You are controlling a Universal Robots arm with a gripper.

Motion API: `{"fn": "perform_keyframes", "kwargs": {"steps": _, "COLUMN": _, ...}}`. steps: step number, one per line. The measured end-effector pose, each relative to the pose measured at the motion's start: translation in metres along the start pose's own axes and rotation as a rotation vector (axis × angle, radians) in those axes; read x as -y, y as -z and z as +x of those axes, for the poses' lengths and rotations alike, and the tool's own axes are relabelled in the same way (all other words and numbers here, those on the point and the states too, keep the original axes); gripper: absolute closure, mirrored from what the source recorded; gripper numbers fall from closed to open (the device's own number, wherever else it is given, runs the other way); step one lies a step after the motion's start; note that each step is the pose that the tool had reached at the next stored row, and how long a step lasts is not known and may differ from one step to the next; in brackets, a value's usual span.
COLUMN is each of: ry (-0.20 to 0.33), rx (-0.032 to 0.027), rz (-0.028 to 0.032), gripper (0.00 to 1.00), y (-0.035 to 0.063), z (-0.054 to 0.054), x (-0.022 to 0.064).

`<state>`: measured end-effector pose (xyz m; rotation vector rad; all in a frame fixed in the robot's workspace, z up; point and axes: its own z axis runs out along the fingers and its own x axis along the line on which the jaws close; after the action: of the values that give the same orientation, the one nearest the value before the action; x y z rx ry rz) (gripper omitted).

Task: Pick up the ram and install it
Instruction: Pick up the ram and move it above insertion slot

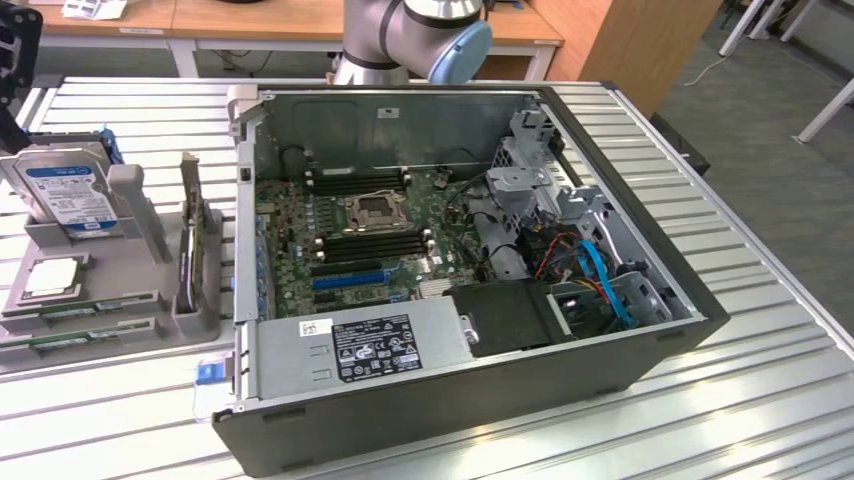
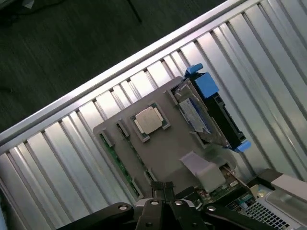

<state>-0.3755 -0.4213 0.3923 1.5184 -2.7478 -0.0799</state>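
The ram is a long thin green stick lying flat in the front slot of the grey holder tray, at the exterior view's left. A second green stick lies just behind it. In the wrist view the ram runs along the tray's edge, well below my gripper. The fingers are shut together with nothing between them. My dark wrist shows high above the tray at the exterior view's upper left edge.
The tray also holds a hard drive in a blue bracket, a square silver processor and an upright card. The open computer case lies to the exterior view's right, with black memory slots beside the socket.
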Motion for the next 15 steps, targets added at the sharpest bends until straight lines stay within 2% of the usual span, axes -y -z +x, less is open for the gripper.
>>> {"fn": "perform_keyframes", "kwargs": {"steps": 15, "ry": 0.251, "rx": -0.0113, "rz": -0.0059, "gripper": 0.90, "y": -0.0002, "z": 0.0000, "x": 0.0001}}
